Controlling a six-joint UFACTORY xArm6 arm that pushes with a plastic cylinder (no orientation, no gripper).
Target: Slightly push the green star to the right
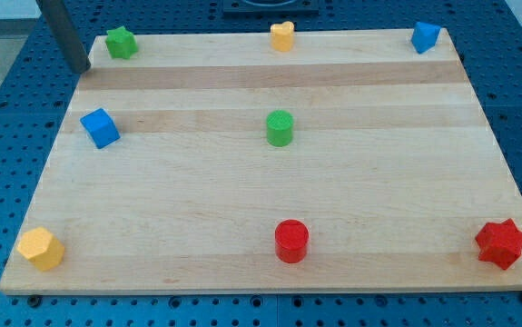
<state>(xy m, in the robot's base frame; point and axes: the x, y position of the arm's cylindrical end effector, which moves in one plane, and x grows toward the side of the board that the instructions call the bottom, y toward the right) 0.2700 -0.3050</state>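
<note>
The green star (121, 42) sits at the top left corner of the wooden board (270, 227). My rod comes down from the view's top left, and my tip (83, 69) rests at the board's left edge, just left of and slightly below the green star, with a small gap between them.
A blue cube (100, 127) lies at the left. A green cylinder (280, 128) is at the centre. A yellow heart-like block (282, 35) and a blue block (424, 36) are at the top. A yellow block (41, 248), red cylinder (290, 241) and red star (501, 243) are along the bottom.
</note>
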